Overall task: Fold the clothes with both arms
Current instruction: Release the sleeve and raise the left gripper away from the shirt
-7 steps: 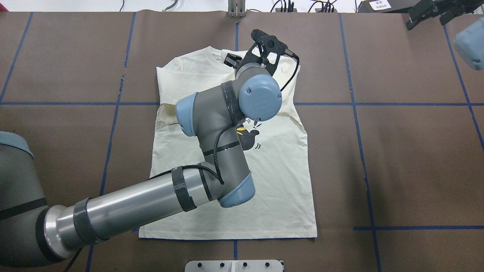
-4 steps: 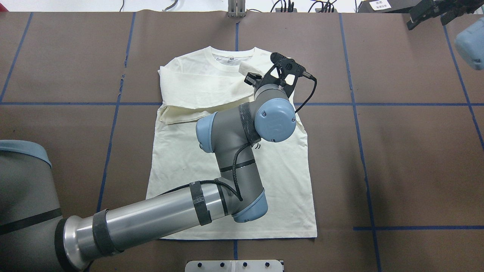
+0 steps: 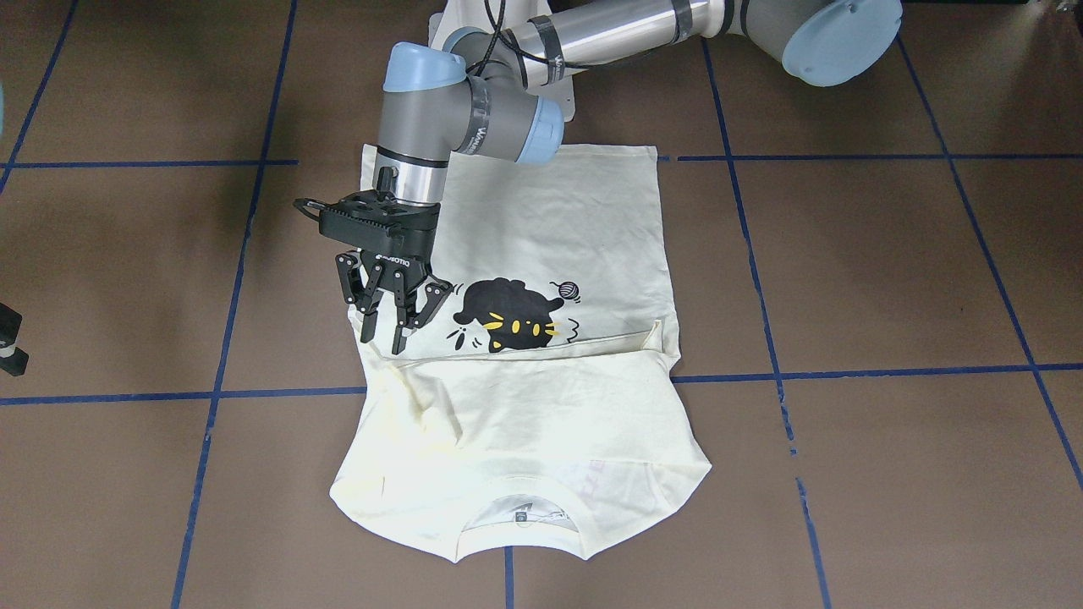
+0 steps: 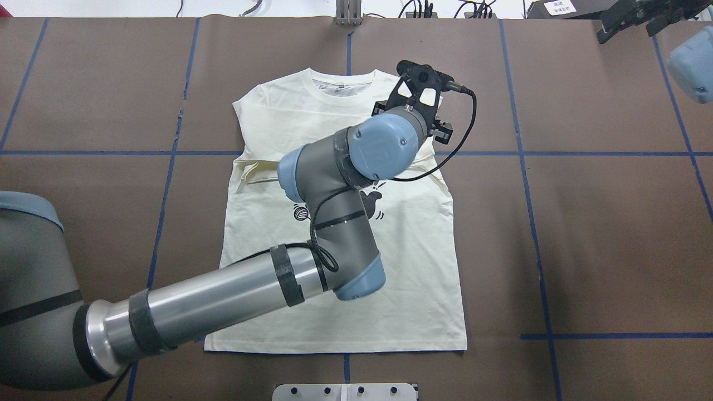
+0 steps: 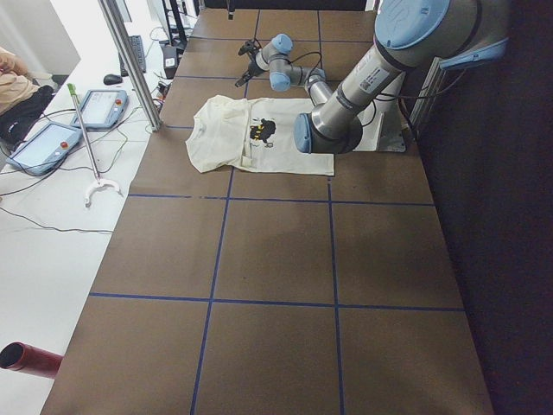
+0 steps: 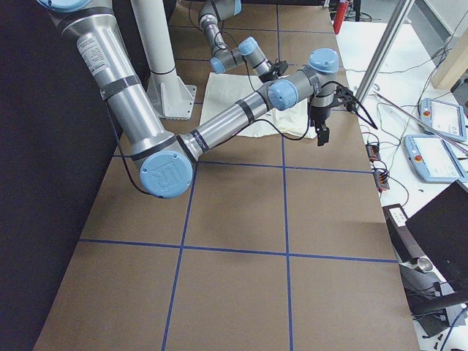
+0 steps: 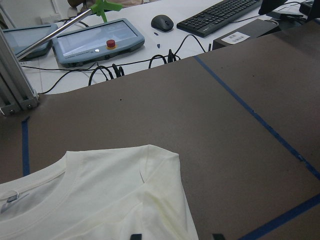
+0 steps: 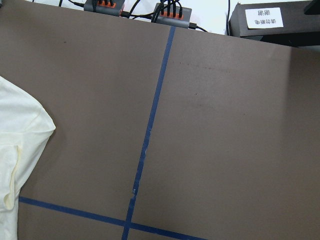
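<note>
The cream T-shirt [image 3: 541, 220] lies flat on the table, cat print [image 3: 508, 317] up and collar away from the robot. One long sleeve [image 3: 525, 397] lies folded across the chest. It also shows in the overhead view [image 4: 412, 267]. My left gripper [image 3: 383, 342] hangs open and empty just above the shirt's side edge by the shoulder. Only its fingertips [image 7: 135, 236] show in the left wrist view. My right gripper [image 4: 629, 16] is held far off at the table's back right corner. It is open.
Brown table cover with blue tape lines [image 4: 523, 153]. Beyond the far edge are teach pendants [image 7: 95, 42], a keyboard [image 7: 220, 15], cables and power strips [image 8: 175, 10]. A metal post [image 6: 380, 51] stands at that edge.
My left wrist swung right across the shirt's chest to the shoulder and turned. The folded sleeve now lies flatter across the chest. The right arm has barely moved.
</note>
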You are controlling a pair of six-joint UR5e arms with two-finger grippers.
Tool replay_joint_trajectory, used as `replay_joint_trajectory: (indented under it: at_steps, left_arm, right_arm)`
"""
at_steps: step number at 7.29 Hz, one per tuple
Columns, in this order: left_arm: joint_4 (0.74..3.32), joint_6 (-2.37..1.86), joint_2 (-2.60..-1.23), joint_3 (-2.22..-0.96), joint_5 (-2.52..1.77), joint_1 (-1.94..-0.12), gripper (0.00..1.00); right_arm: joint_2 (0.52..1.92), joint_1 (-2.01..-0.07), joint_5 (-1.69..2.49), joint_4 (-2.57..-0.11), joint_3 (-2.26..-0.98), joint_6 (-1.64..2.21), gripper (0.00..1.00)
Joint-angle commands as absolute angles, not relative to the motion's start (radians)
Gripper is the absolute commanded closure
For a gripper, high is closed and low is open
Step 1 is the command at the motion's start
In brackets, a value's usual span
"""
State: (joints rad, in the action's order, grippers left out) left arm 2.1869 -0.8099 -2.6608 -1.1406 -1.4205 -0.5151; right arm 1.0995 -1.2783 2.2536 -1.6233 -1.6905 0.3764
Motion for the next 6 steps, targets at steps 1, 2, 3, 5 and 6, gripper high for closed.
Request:
replay_joint_trajectory:
  at_steps: [1,2,3,5,6]
  left_arm:
    - [2.192,-0.717,-2.605,-1.152,-1.766,-0.702,0.0]
    - [2.174,-0.686,-2.577,-1.152,-1.846,-0.771,0.0]
    - [2.105,-0.669,-2.554,-1.188,-1.924,-0.819,0.0]
    - [1.949,-0.669,-2.356,-1.509,-1.945,-0.831,0.0]
    - [1.904,-0.673,-2.224,-1.683,-1.95,-0.83,0.0]
  right_arm:
    - [1.083,-1.253,2.252,-1.621,-1.69,0.412,0.0]
    - [1.051,-1.221,2.247,-1.62,-1.693,0.478,0.0]
    - [1.046,-1.195,2.249,-1.599,-1.706,0.574,0.0]
    - [1.072,-1.094,2.208,-1.523,-1.806,0.859,0.0]
    - [1.112,-1.009,2.135,-1.528,-1.913,0.985,0.0]
